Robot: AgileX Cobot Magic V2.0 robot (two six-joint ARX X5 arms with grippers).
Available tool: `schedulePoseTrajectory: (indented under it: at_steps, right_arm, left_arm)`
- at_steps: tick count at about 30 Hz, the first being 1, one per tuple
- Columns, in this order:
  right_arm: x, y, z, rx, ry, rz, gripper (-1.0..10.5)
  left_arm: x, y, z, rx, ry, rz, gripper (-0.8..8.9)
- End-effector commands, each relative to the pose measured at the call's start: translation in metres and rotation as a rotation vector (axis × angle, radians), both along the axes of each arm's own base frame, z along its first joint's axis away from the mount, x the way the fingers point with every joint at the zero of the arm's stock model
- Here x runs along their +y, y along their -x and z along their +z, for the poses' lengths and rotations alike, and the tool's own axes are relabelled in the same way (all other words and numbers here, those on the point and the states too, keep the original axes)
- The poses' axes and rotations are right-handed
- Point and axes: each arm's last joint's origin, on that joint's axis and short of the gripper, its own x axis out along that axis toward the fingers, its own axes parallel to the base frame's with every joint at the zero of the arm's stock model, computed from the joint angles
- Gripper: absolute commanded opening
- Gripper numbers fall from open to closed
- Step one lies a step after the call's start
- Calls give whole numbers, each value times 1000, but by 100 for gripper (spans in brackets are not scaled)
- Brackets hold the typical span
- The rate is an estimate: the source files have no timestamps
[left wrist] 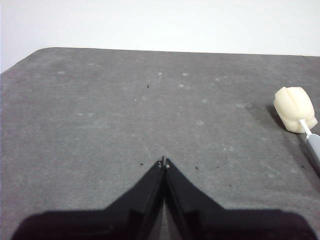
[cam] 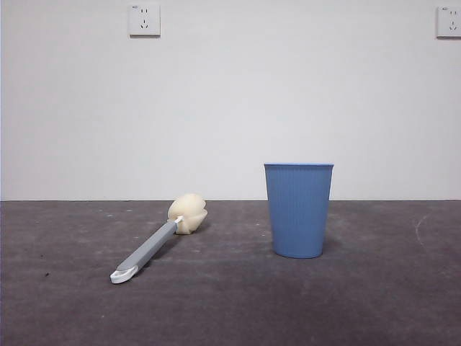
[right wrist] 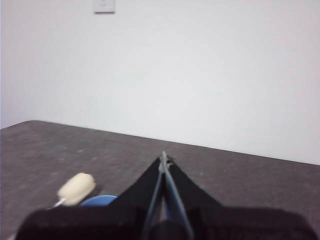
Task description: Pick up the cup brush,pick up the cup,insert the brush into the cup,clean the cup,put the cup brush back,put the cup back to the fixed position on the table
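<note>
Here, cup brush (cam: 155, 243) beside cup (cam: 298, 210).

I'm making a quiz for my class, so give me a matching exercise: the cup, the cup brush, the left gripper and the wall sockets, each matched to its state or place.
Column one:
1. cup
2. cup brush
3. left gripper
4. wall sockets

Column two:
A. lying flat on the table, sponge head toward the wall
B. high on the white wall
C. standing upright, mouth up
D. fingers shut, holding nothing

Pairs: 1-C, 2-A, 3-D, 4-B
</note>
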Motion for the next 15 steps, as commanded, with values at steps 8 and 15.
schedulePoseTrajectory:
  at_steps: [8,15]
  right_arm:
    - [-5,-21,-64,4,-38,-121,1]
    - [-12,-23,-93,1,-59,-197,1]
  left_arm:
    - [0,-1,-4,5,4,2,-4]
    - [0,-1,-4,5,4,2,-4]
